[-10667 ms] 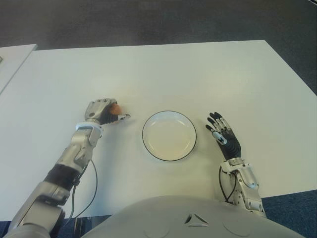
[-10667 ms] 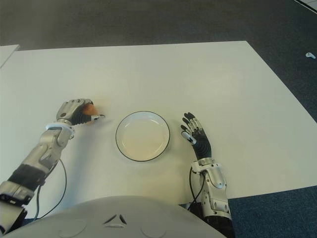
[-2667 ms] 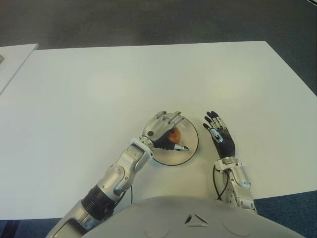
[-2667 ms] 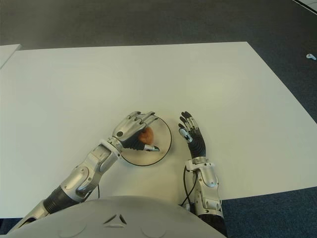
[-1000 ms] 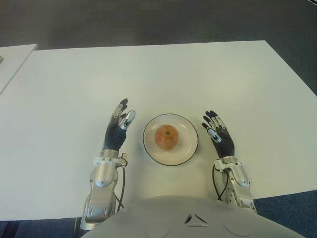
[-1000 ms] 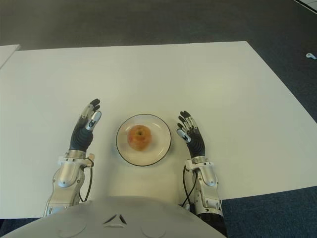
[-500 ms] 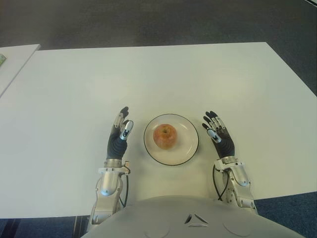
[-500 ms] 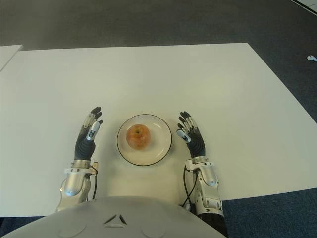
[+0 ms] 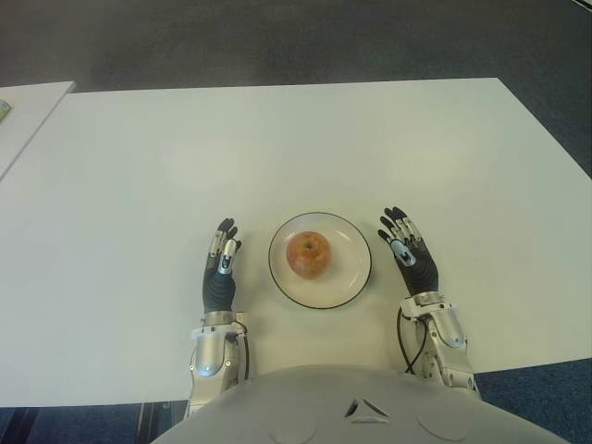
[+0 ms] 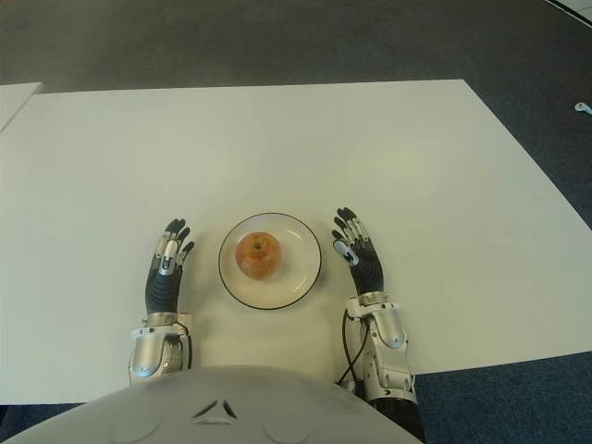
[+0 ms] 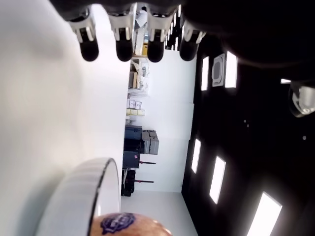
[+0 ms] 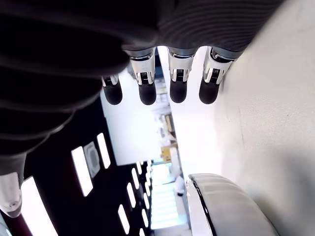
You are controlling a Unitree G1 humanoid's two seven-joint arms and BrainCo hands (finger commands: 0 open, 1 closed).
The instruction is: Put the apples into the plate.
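A red-orange apple (image 9: 309,254) sits in the middle of a white plate with a dark rim (image 9: 350,277) near the table's front edge. My left hand (image 9: 220,270) shows just left of the plate, fingers straight and spread, holding nothing. On the other side of the plate is my right hand (image 9: 408,252), likewise spread and holding nothing. The left wrist view shows the apple (image 11: 129,225) with a blue sticker, on the plate (image 11: 81,194) beyond my fingertips (image 11: 124,48). Part of the plate's rim (image 12: 216,204) appears in the right wrist view.
The white table (image 9: 277,148) stretches far ahead of the plate. A second white table's corner (image 9: 23,111) shows at the far left. Dark carpet (image 9: 296,37) lies beyond the far edge.
My left hand has drawn back toward my body from beside the plate and come lower. The apple and the right hand have not moved.
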